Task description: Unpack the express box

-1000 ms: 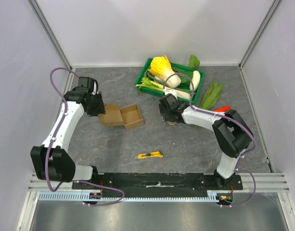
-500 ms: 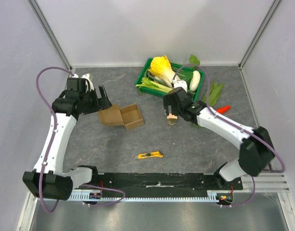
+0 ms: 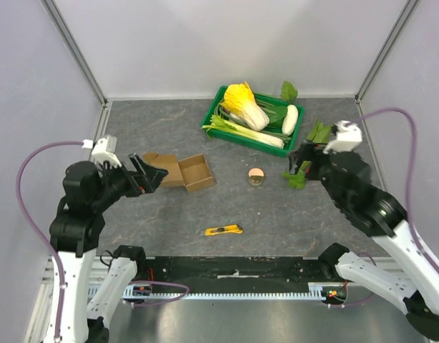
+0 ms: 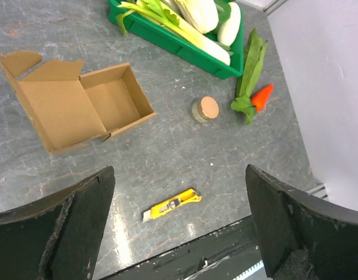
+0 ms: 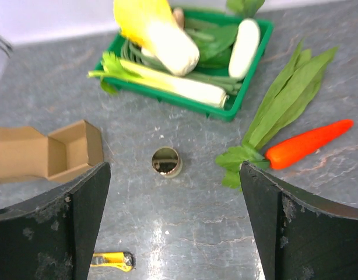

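Two wide-open grippers were logged, left gripper (image 3: 151,174) and right gripper (image 3: 299,160), both lifted away since earlier; express box (image 4: 80,102) was seen opened beyond left jaws, disc (image 5: 166,161) beyond right jaws.

Before me, left of centre on the grey table (image 3: 205,207), the small plain brown cardboard mailer box (image 3: 182,172) lies open, its hinged flap lid (image 3: 168,171) folded flat leftward, its shallow square tray (image 3: 198,172) facing up.
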You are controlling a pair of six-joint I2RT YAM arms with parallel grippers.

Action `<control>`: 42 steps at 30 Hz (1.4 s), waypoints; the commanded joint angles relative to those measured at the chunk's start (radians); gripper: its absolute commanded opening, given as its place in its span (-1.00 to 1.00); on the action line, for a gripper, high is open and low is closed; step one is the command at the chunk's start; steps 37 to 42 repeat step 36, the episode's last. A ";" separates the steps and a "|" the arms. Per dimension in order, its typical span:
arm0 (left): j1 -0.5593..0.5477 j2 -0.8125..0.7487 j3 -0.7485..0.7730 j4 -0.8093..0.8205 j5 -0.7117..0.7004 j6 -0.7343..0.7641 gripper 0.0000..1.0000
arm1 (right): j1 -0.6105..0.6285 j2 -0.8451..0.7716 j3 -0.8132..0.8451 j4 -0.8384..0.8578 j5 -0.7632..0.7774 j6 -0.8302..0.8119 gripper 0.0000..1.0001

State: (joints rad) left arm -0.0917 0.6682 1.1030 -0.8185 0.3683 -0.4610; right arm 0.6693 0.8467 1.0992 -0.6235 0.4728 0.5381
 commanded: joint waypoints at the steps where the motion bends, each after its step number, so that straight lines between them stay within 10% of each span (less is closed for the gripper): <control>1: 0.003 -0.090 0.020 -0.124 -0.026 -0.074 0.96 | -0.004 -0.145 0.045 -0.114 0.076 -0.043 0.96; 21: 0.003 -0.131 0.371 -0.490 -0.161 0.012 0.96 | -0.004 -0.238 0.513 -0.418 0.139 0.049 0.96; 42: 0.003 -0.124 0.402 -0.538 -0.164 0.033 0.99 | -0.004 -0.229 0.501 -0.429 0.078 0.091 0.96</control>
